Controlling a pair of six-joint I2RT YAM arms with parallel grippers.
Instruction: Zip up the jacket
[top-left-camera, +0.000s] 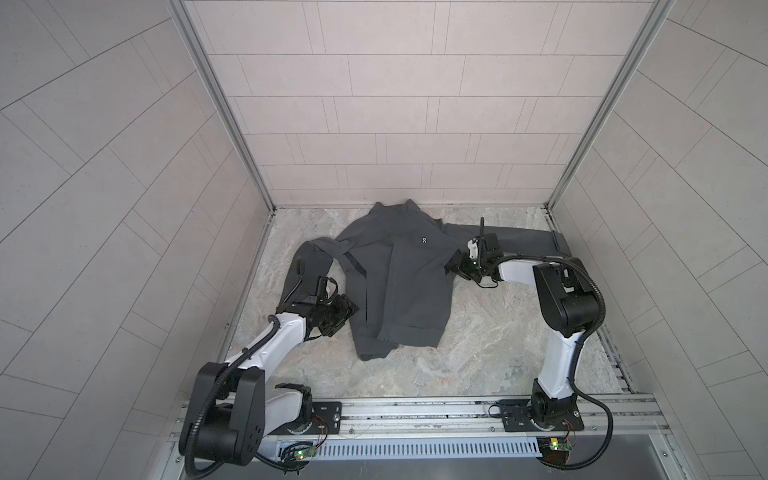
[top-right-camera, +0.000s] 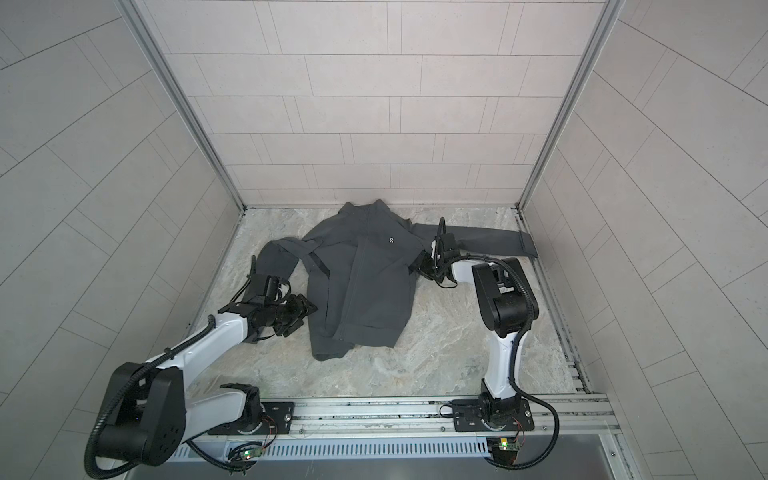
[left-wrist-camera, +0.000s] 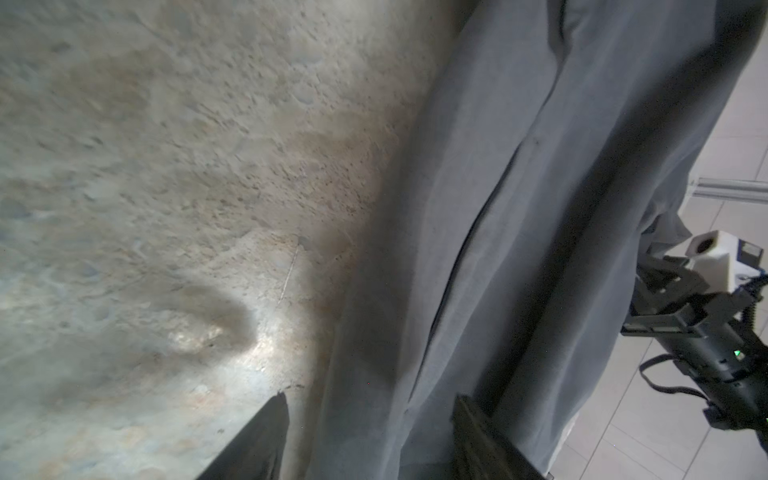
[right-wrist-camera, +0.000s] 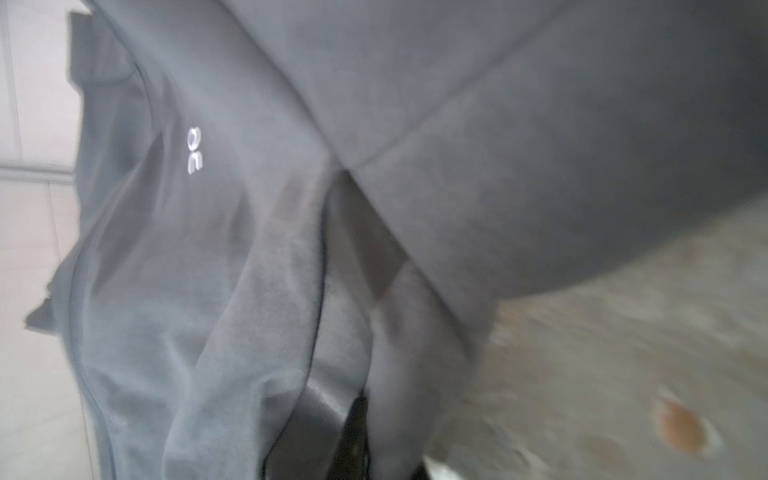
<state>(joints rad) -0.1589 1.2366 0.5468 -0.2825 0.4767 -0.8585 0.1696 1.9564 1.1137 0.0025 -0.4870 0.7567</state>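
**My tally: one jacket, pairs of most else**

I count two grippers, my left gripper (top-left-camera: 347, 316) and my right gripper (top-left-camera: 454, 268), with one jacket (top-left-camera: 419, 291) between them. It carries one zipper (top-left-camera: 392, 291) (down the middle, between my grippers), one white logo (top-left-camera: 424, 240) nearer my right gripper, two sleeves, a sleeve (top-left-camera: 307, 257) by my left gripper and a sleeve (top-left-camera: 523, 243) by my right, and two dark stripes, one stripe (top-left-camera: 353, 266) toward my left gripper, one stripe (right-wrist-camera: 320, 401) at my right.

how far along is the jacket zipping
The jacket lies front up on the table. In hand: the right gripper is shut on fabric under one sleeve; the left gripper stands open at the opposite side edge. Left: neither gripper is at the zip, and its hem ends look uneven, so zipping seems still to do.
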